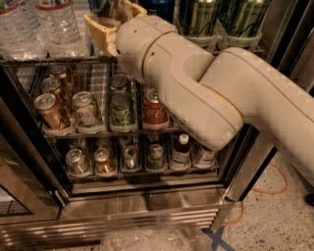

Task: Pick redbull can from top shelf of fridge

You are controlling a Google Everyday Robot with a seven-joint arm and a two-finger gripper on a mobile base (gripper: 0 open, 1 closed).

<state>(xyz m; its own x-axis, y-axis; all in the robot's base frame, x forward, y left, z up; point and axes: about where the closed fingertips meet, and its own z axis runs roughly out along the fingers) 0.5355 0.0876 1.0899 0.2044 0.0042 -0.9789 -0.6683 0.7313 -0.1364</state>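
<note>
My gripper (111, 13) is inside the fridge (147, 198) at the top shelf (49, 60), in the lane between the water bottles and the green cans. The thick cream arm (196, 83) runs down to the right and covers the shelf's middle. The redbull can is hidden behind the gripper and wrist. I cannot make out whether anything is held.
Clear water bottles (51, 24) stand left of the gripper. A dark blue can (159, 5) and tall green cans (198, 17) stand to its right. The middle rack holds short cans, among them a red Coke can (154, 110). The lower rack has small cans and bottles. An orange cable (274, 188) lies on the floor.
</note>
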